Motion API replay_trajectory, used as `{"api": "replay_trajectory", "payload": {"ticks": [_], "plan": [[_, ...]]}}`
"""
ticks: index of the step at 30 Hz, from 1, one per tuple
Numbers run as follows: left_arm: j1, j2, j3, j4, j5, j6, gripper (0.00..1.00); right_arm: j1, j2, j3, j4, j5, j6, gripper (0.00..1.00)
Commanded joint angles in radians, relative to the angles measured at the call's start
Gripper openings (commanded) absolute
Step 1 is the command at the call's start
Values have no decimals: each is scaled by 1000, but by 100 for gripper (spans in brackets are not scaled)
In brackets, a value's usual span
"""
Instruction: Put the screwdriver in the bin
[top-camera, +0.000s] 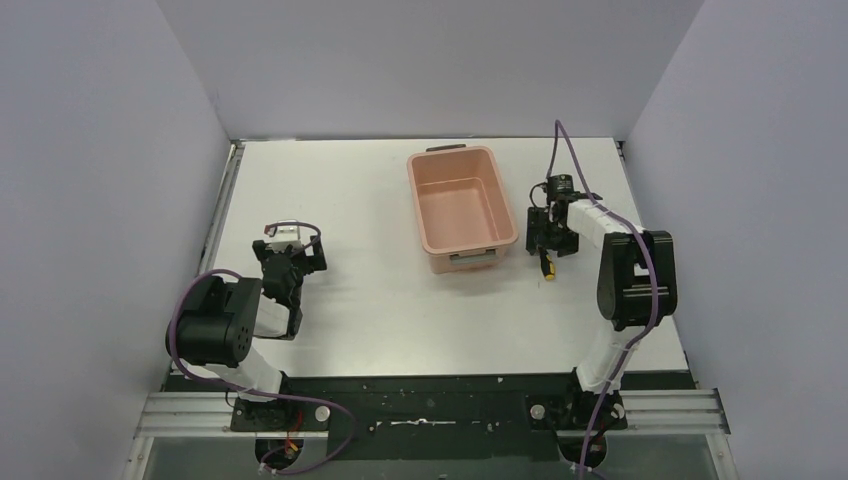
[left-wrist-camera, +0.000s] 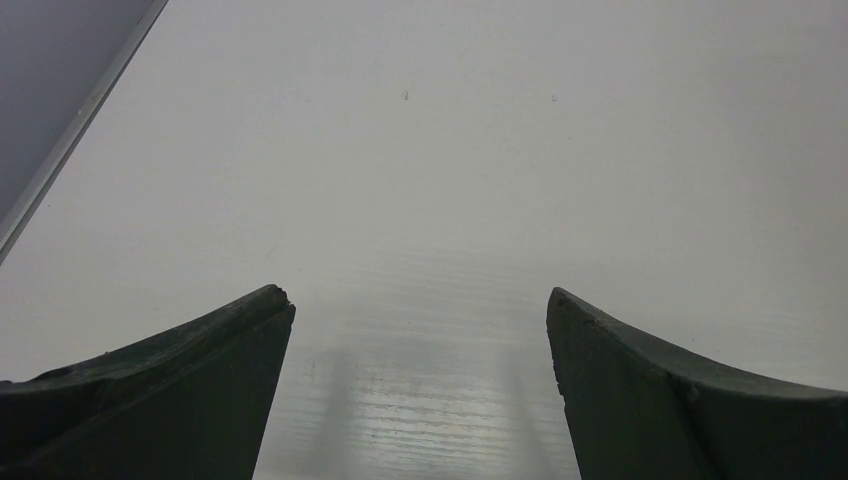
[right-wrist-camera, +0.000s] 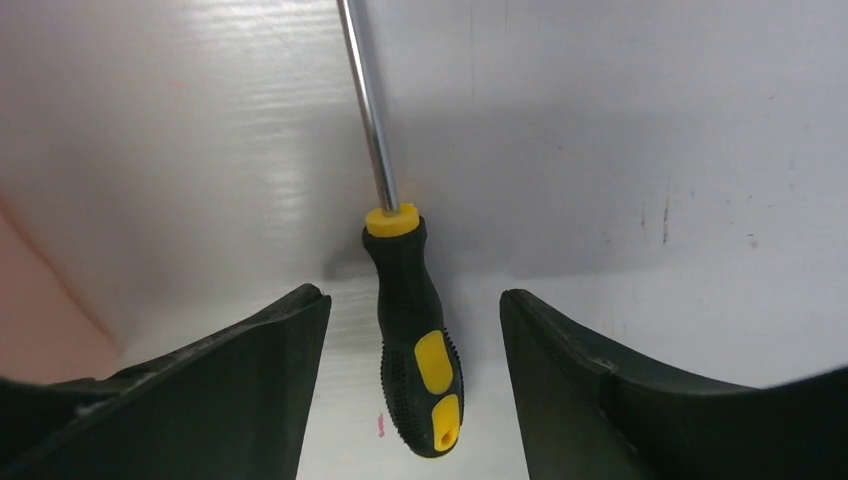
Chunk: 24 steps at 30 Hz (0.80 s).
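Note:
The screwdriver (right-wrist-camera: 417, 335) lies on the white table, with a black-and-yellow handle and a thin metal shaft running up out of the right wrist view. My right gripper (right-wrist-camera: 412, 310) is open, its jaws on either side of the handle without touching it. From above, the screwdriver's handle end (top-camera: 546, 268) shows just below my right gripper (top-camera: 547, 240), right of the salmon-pink bin (top-camera: 462, 208). The bin stands empty at the table's middle back; its edge shows at the left of the right wrist view (right-wrist-camera: 40, 320). My left gripper (top-camera: 285, 262) is open and empty over bare table at the left (left-wrist-camera: 420, 300).
Grey walls enclose the table on three sides. A metal rail (top-camera: 225, 205) runs along the table's left edge. The black base strip (top-camera: 430, 390) with the arm mounts lies along the near edge.

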Motion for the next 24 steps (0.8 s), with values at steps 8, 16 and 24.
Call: {"api": "replay_trajectory", "payload": {"ticks": [8, 16, 24], "plan": [[6, -6, 1, 27, 14, 11, 97, 2, 49, 52, -26, 83, -63, 0], [5, -7, 0, 28, 13, 11, 97, 1, 8, 488, -356, 119, -84, 0], [6, -6, 0, 27, 14, 10, 97, 29, 39, 883, -510, 72, -18, 0]]}}
